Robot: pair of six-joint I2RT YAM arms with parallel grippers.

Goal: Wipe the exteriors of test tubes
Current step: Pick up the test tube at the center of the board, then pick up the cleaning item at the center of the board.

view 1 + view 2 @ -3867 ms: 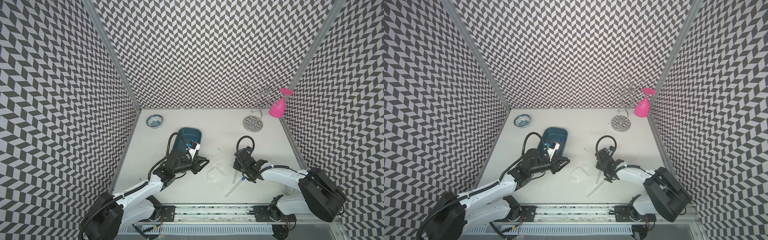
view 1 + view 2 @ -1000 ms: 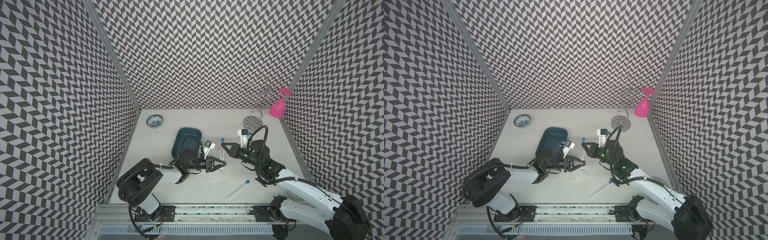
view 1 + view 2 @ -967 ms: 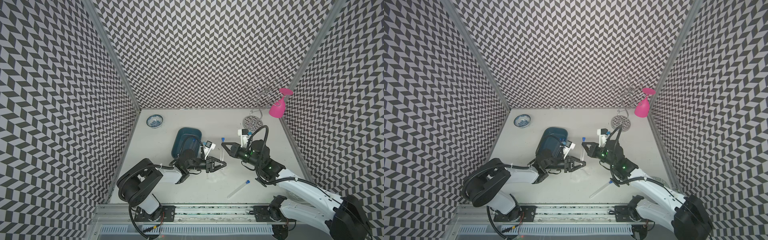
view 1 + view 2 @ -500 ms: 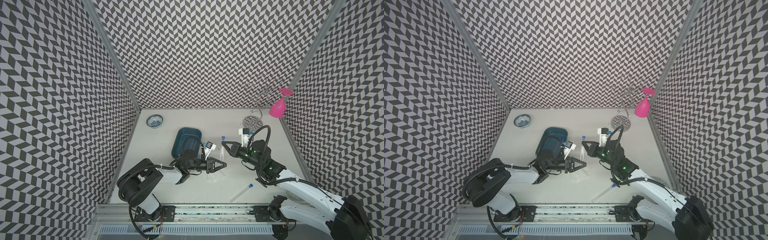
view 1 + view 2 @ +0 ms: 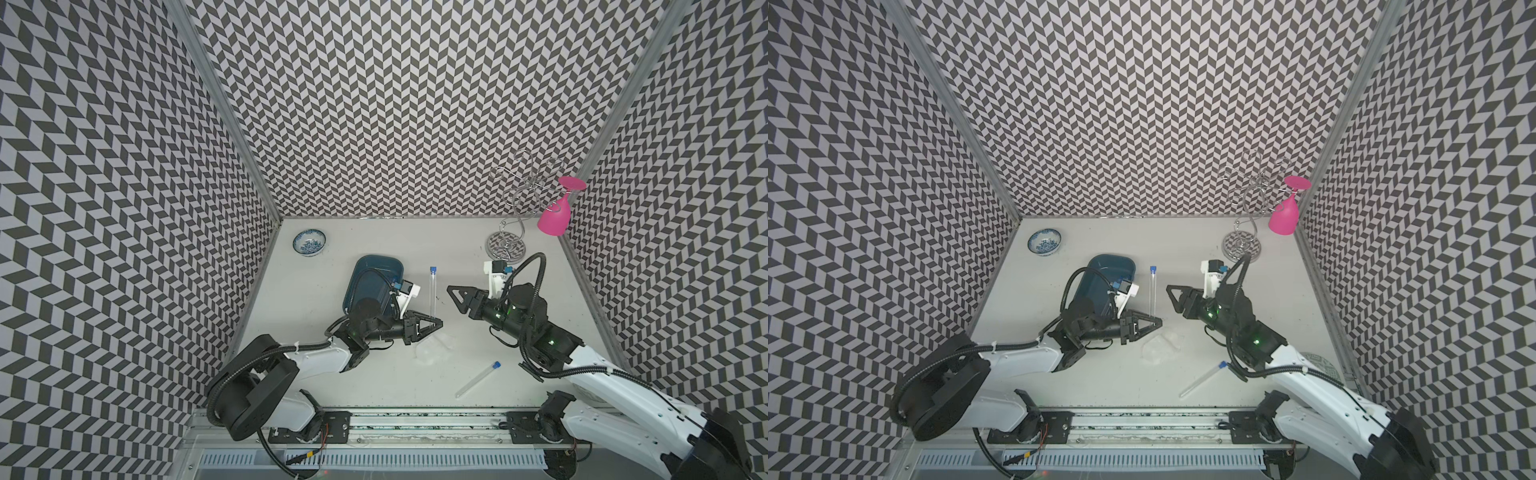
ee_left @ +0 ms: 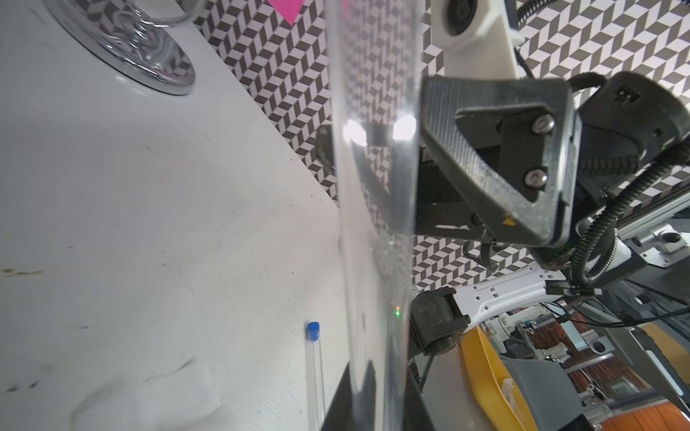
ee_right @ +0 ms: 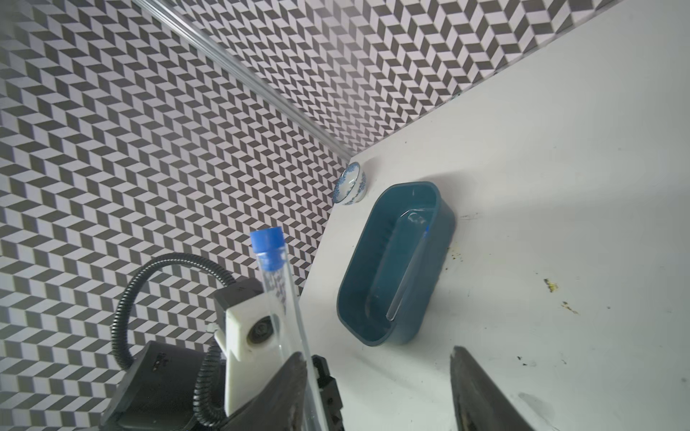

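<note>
**While one test tube stands gripped upright, no wiping is under way**

As I look down on the pale desk (image 5: 374, 241), my two arms meet near its middle. Toward the back left sits a dark blue tray (image 5: 368, 276), and the right wrist view shows at least one tray tube (image 7: 407, 268) lying inside it. My left jaws are closed on the foot of the held test tube (image 5: 432, 295), which stands upright with its blue cap on top. My right jaws stand open just beside it, gripping nothing. A crumpled white wipe (image 5: 434, 351) lies on the desk by the left jaws, held by neither arm. A loose tube (image 5: 477, 380) lies flat near the front edge. A fourth I cannot find. I judge the wiping of this tube not yet begun, since the wipe must first be picked up and run along the glass.
</note>
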